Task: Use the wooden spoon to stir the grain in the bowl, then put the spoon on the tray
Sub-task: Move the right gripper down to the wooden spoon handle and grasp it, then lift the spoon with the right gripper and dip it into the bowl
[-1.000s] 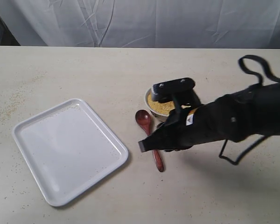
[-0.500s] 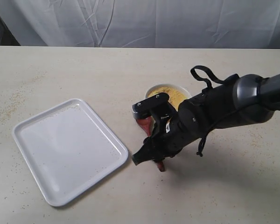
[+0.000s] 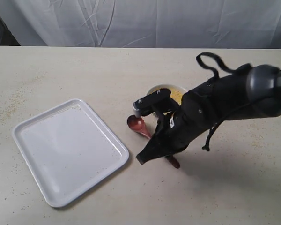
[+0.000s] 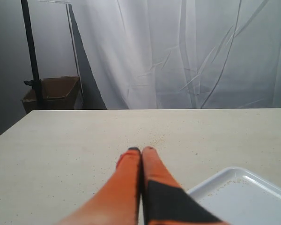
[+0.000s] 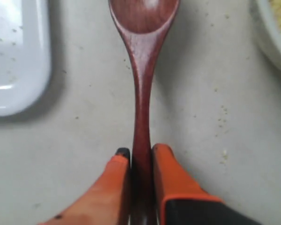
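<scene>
Tray (image 3: 70,150) sits on table (image 3: 61,70), left side. Bowl (image 3: 163,86) right of tray & farther back, grain (image 3: 176,95) in it. Wooden spoon (image 3: 136,124) btwn the two, near bowl, apart from tray; head back-left, handle front-right, inside right pincer (image 5: 138,152).

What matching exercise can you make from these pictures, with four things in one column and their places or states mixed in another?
Things:
1. dark reddish-brown wooden spoon
2. large flat white rectangular tray
3. small round white ceramic bowl
4. left gripper

States or places:
A. holds yellow grain
B. shut, gripping nothing
C. handle clamped in the right gripper
D. farthest left in the exterior view

Pairs: 1-C, 2-D, 3-A, 4-B
</scene>
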Robot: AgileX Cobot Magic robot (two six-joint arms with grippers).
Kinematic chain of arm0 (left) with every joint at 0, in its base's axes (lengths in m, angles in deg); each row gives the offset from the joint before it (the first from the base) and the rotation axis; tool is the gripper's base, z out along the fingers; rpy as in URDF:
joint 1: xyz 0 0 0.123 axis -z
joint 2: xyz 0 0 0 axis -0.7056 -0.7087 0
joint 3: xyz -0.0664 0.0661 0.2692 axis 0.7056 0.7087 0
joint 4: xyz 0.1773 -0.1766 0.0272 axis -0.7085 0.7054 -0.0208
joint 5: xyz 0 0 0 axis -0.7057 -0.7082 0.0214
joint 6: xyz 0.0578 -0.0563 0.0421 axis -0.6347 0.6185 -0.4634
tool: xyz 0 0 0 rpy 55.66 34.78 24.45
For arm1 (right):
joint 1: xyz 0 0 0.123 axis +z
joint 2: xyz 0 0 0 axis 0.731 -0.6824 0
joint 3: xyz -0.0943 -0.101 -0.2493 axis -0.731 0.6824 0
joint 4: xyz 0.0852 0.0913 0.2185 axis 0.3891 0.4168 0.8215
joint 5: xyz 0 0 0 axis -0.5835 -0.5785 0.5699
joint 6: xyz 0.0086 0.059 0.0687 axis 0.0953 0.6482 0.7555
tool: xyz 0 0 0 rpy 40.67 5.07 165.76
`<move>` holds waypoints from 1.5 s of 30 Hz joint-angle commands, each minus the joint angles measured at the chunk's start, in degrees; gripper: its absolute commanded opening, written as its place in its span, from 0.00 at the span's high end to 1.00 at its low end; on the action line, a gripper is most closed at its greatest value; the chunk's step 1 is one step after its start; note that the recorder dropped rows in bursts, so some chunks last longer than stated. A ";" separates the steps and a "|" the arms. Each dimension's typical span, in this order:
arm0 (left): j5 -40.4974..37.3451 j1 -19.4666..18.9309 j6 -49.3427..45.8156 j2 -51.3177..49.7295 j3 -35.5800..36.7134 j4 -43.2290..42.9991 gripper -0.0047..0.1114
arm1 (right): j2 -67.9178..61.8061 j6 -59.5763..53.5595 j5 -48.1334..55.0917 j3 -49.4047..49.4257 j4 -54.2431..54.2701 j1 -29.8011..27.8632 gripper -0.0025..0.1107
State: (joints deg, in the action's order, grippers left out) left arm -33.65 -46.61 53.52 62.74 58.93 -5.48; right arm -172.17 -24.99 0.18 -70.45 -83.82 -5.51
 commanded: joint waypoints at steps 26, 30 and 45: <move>0.00 0.26 0.25 0.28 0.28 0.13 0.96 | -0.20 12.22 26.59 -9.39 -50.23 -3.57 0.98; 0.00 0.26 0.25 0.28 0.28 0.13 0.96 | -2.50 11.90 26.82 -11.43 -50.23 -3.32 0.98; 0.00 0.26 0.25 0.28 0.28 0.13 0.96 | -7.18 8.69 31.82 -13.82 -52.21 1.57 0.98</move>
State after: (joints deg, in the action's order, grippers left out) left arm -33.65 -46.61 53.52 62.74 58.93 -5.53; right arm -179.32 -15.83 30.52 -83.57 -134.84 -5.52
